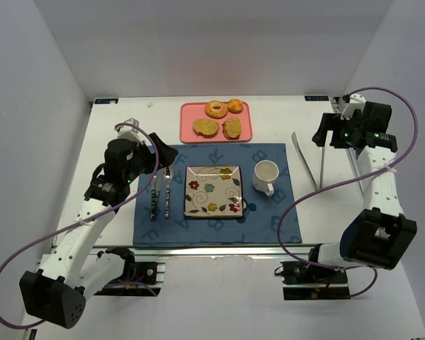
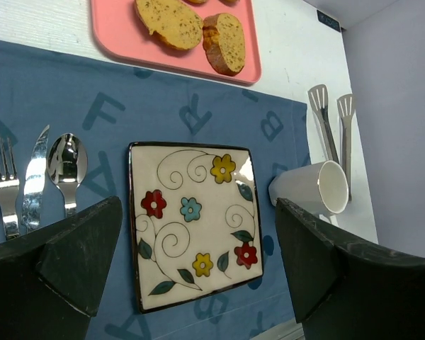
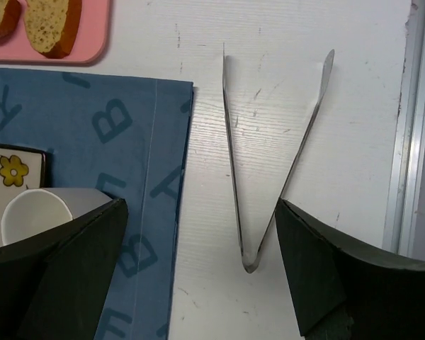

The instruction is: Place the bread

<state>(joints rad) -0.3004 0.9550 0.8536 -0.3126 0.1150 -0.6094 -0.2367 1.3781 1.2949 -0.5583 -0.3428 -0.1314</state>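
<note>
Two bread slices (image 1: 206, 127) (image 2: 170, 21) lie on a pink tray (image 1: 245, 134) at the back, with a ring-shaped roll (image 1: 216, 108) and a bun (image 1: 235, 106) behind them. The flowered square plate (image 1: 212, 190) (image 2: 177, 177) on the blue placemat (image 1: 269, 219) has nothing on it. My left gripper (image 1: 153, 160) (image 2: 198, 207) hangs open just beyond the plate's far-left corner, holding nothing. My right gripper (image 1: 333, 134) (image 3: 198, 207) stands open over the tips of the metal tongs (image 1: 312, 161) (image 3: 230, 142), which lie on the table to the right of the mat.
A white mug (image 1: 265, 176) (image 2: 312, 188) stands upright to the right of the plate. Fork, knife and spoon (image 1: 160, 191) (image 2: 35, 177) lie to its left. White walls enclose the table on three sides.
</note>
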